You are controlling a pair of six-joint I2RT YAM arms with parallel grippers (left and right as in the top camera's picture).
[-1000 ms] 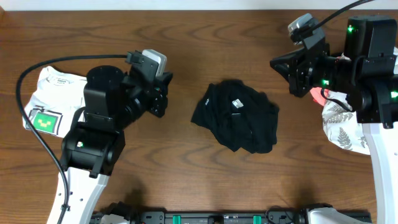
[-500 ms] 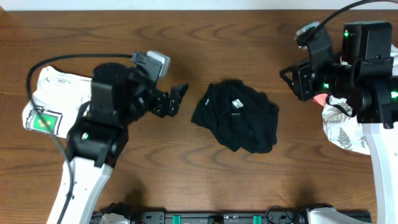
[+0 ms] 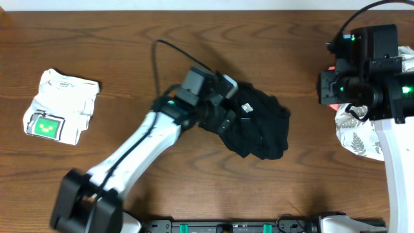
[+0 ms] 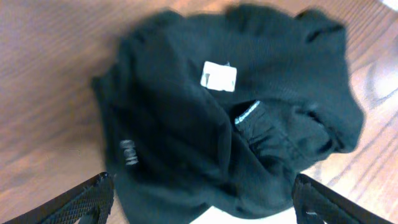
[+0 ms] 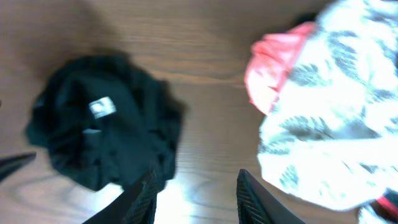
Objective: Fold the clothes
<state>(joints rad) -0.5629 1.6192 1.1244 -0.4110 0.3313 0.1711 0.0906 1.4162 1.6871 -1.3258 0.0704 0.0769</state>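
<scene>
Overhead: black garment [image 3: 255, 129] lies crumpled, not folded, at mid-table [image 3: 129, 39]. L arm reaches across from lower left, and L gripper [image 3: 226, 109] sits over the garment's left edge; jaw state unreadable from here, and can't tell if it touches the cloth. L wrist cam fills that in: fingertips [image 4: 93, 196] at the bottom corners are spread wide w/ nothing between them, and the garment [image 4: 230, 124] bunches across the frame. Also seen there: a small white tag [image 4: 219, 76] near the top and a faint logo [image 4: 127, 151] on the left fold. Overhead shows the R arm up at the right edge, well apart from the garment. R wrist cam (blurred): R gripper [image 5: 202, 199] fingers parted and empty, garment [image 5: 99, 124] to one side. White leaf-print cloth [image 5: 336, 112] w/ a red piece [image 5: 273, 71] lies on the other. Overhead alone shows the folded white tee [image 3: 59, 105] w/ green print at far left.
</scene>
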